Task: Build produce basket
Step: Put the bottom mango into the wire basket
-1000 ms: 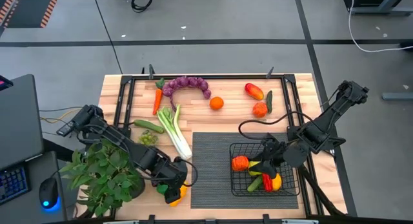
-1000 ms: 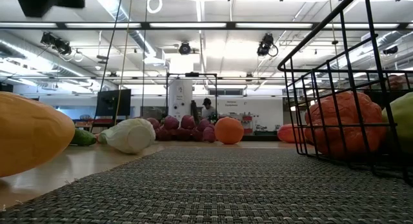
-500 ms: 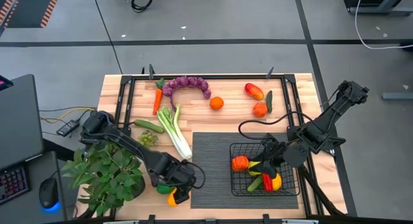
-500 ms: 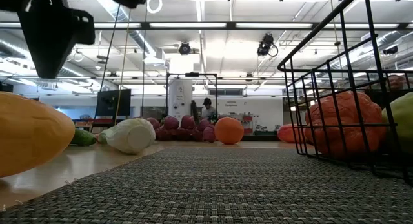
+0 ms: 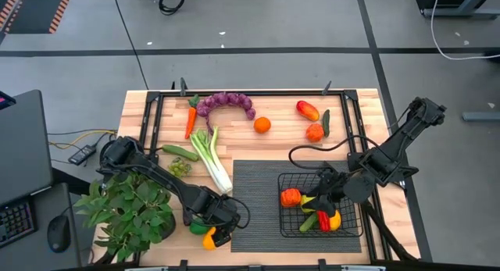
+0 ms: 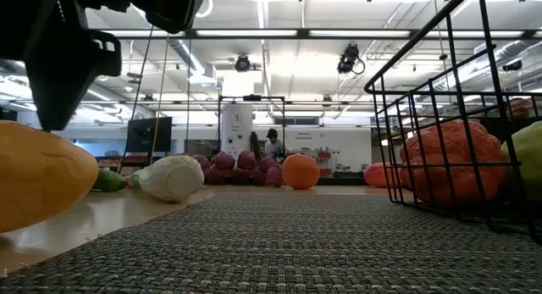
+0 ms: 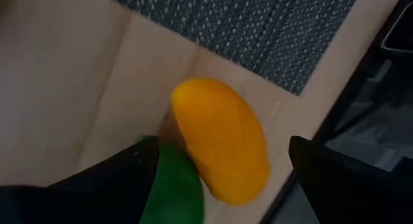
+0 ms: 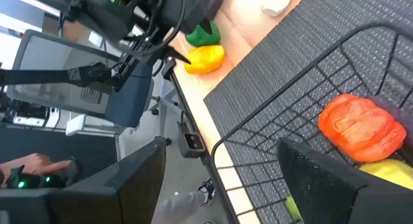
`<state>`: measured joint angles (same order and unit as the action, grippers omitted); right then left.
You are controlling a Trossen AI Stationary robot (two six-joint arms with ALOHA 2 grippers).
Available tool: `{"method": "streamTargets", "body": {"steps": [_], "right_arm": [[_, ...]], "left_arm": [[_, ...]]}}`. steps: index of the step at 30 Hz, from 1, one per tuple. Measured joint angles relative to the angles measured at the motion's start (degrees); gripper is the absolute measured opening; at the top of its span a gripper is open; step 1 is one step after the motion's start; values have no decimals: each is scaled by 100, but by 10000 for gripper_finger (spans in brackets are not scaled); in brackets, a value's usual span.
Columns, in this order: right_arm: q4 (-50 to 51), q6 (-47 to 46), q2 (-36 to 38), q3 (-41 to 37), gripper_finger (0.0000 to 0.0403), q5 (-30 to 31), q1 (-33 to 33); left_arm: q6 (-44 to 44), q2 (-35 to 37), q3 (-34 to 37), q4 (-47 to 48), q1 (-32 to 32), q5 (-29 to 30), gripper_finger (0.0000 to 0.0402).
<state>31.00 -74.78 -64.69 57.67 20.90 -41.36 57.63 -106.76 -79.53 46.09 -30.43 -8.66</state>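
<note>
My left gripper hangs with its fingers spread wide over a smooth yellow-orange pepper and a green one on the wooden table, gripping neither. My right gripper stands wide over the black wire-mesh basket, which holds several pieces on the dark ribbed mat.

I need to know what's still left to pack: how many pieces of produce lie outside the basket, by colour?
Purple: 2, grapes, eggplant
Orange or red: 4, carrot, orange, two reddish pieces
Yellow: 1, yellow oval piece
Green: 5, leek, cucumber, green pod, small pale-green piece, green piece beside the yellow one
Total: 12
</note>
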Motion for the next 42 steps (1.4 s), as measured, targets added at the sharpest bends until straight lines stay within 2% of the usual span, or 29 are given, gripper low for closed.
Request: {"method": "streamTargets", "body": {"steps": [4, 22, 32, 42], "right_arm": [[0, 18, 0, 0, 299, 7, -135], [55, -221, 0, 0, 299, 70, -582], [29, -431, 0, 0, 299, 438, -583], [37, -413, 2, 0, 299, 696, -584]], "left_arm": [[206, 0, 0, -26, 2, -213, 353], [184, -28, 42, -19, 28, -106, 353], [210, -521, 44, 121, 22, -361, 352], [482, -586, 44, 229, 78, -365, 340]]}}
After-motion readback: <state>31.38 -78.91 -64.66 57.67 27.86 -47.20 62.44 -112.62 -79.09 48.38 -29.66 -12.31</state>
